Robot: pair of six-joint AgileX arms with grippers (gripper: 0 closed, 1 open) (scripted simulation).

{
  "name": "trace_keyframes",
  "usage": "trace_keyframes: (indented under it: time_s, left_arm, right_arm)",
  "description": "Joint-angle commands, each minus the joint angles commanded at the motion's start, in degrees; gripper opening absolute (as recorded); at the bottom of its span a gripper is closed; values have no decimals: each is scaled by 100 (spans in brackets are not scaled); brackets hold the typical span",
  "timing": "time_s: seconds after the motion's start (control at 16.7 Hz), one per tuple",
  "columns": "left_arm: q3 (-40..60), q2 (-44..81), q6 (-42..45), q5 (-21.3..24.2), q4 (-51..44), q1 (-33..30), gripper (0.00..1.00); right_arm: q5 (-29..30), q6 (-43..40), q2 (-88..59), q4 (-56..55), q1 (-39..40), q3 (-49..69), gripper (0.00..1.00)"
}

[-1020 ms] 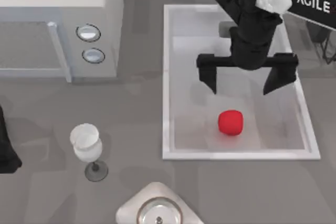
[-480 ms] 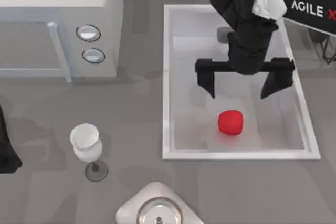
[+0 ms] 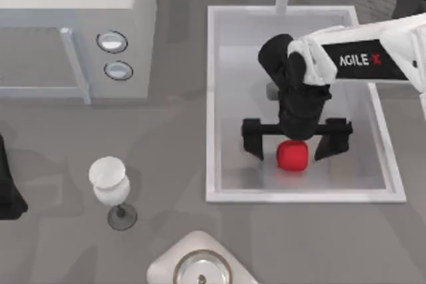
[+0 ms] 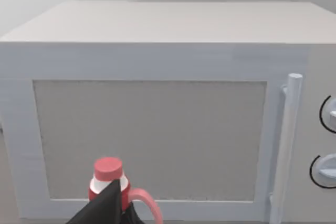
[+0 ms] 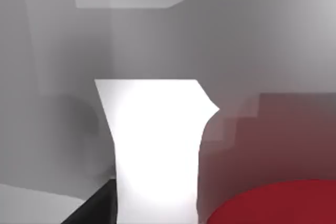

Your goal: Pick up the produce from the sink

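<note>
Moved since before: right gripper (image 3: 295,145) has come down and toward the near end of the sink (image 3: 213,98). A second ago it hung over the middle of the sink, away from the produce (image 3: 292,157). Now it sits right over it.

Left arm: parked at the left edge of the table (image 3: 173,164), doing nothing. I cannot tell if its fingers are apart or together.

Microwave (image 3: 73,28): big grey box at the far left, door closed, two round knobs on its front.

Wine glass (image 3: 110,184): stands upright near the front, well apart from the sink.

Round lidded thing (image 3: 200,267): sits at the front edge, between the glass and the sink.

Sink: big white tub on the right side, with deep smooth walls.

Produce: small, bright red, round but a bit blocky, with smooth dull skin. It rests on the sink floor near the front wall.

Right gripper jaws: spread wide, one finger on each side of the red thing, not squeezing it yet.

Why it sits so: with one finger on each side, I think it only needs to go a little lower and close.

Right wrist view: red top of the produce (image 5: 273,203) is very close below.
</note>
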State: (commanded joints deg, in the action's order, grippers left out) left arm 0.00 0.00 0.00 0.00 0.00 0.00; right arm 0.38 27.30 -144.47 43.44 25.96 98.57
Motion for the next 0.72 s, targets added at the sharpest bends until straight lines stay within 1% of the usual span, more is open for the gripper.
trace_keyframes:
  time_s: [0.12,0.36,0.72]
  left_arm:
    - [0,0,0,0,0,0,100]
    - [0,0,0,0,0,0,100]
    - [0,0,0,0,0,0,100]
  right_arm:
    - [2,3,-145,-198,4,-115,100]
    - [2,4,-153,-209,5,-121,100]
    - [2,4,-153,-209,5,-121,55]
